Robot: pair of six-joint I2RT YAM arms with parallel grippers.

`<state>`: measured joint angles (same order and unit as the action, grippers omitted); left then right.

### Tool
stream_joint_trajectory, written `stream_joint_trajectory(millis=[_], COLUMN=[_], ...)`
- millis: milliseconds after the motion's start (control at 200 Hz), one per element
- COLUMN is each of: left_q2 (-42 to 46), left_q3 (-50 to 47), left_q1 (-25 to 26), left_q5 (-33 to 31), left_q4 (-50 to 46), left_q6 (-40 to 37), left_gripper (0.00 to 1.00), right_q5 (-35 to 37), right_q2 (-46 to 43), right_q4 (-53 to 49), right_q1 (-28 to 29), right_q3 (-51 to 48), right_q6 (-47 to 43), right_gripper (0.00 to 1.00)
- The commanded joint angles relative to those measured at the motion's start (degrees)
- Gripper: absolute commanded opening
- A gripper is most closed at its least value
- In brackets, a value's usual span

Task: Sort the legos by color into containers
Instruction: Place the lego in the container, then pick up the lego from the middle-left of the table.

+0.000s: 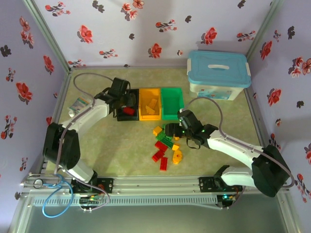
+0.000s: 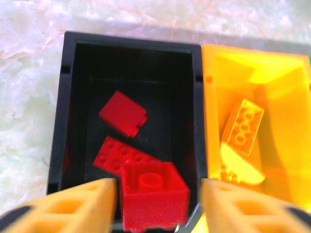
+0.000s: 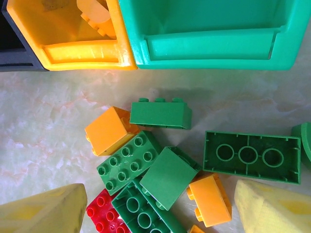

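Over the black bin [image 2: 57, 121], leftmost of three, my left claw [image 2: 158, 208] is hanging open around a red brick [image 2: 154, 191]. My right claw [image 3: 160, 218] is hovering wide open above loose legos [image 3: 167, 177] just near of the green bin [image 3: 209, 48].

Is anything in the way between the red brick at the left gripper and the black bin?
Nothing visible does. The red brick at the left gripper is right over the open black bin. Two more red bricks lie on its floor.
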<state>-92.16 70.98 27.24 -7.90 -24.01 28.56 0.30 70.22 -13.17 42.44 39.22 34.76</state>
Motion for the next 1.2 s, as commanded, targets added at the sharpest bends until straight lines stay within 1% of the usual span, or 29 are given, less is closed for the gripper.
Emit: stream_joint_trajectory(millis=[0,65,200,350,440,480,570,625,680,710,770,905,1005,1195], left_q2=[-1.4,0.2,5.6,9.8,11.4,12.3,14.4,15.5,15.9,15.7,14.5,9.1,5.6,2.2], left_q3=[5.3,3.6,-1.3,-5.0,-6.8,-8.1,-11.2,-13.3,-15.1,-15.8,-17.1,-18.4,-17.4,-16.2], left_q1=[-0.4,0.1,3.1,9.8,15.1,17.8,24.1,27.8,31.2,33.2,36.3,41.0,42.7,43.0], left_q5=[1.9,2.5,2.2,0.5,-0.9,-1.9,-3.1,-3.2,-3.0,-2.8,-2.0,2.1,3.2,4.2], left_q4=[-3.5,-2.2,-0.8,-3.4,-6.2,-6.9,-7.9,-8.0,-7.7,-7.6,-7.0,-4.6,-5.0,-6.4], left_q6=[-1.7,-0.8,-0.1,-1.3,-1.8,-1.6,-0.8,0.6,1.8,2.4,3.4,3.7,3.0,1.8], left_gripper=[0.68,0.71,0.71,0.71,0.71,0.7,0.69,0.68,0.68,0.68,0.68,0.67,0.67,0.64], right_q5=[1.7,2.0,2.3,2.2,2.6,4.8,17.0,20.3,19.2,16.5,14.6,13.6,12.3,12.1], right_q2=[-1.3,-1.7,-1.6,0.1,0.7,0.2,-3.4,-6.2,-8.3,-9.3,-10.2,-10.1,-9.6,-9.6], right_q4=[-0.6,-0.2,0.4,0.9,0.9,0.3,-5.4,-6.7,-5.7,-5.1,-4.8,-5.2,-4.6,-4.6], right_q1=[0.5,0.5,0.5,0.5,0.5,0.5,0.2,-0.8,-2.5,-3.4,-4.6,-5.2,-5.2,-5.2], right_q3=[-0.5,-1.0,-1.9,-1.3,-0.6,-0.5,-1.2,-2.4,-4.0,-4.6,-5.0,-4.7,-4.3,-4.0], right_q6=[0.7,0.7,0.7,0.2,0.3,1.2,6.2,7.2,7.2,7.2,7.2,7.5,7.8,7.6], right_gripper=[0.8,0.8,0.81,0.81,0.8,0.78,0.8,0.82,0.84,0.84,0.85,0.86,0.86,0.85])
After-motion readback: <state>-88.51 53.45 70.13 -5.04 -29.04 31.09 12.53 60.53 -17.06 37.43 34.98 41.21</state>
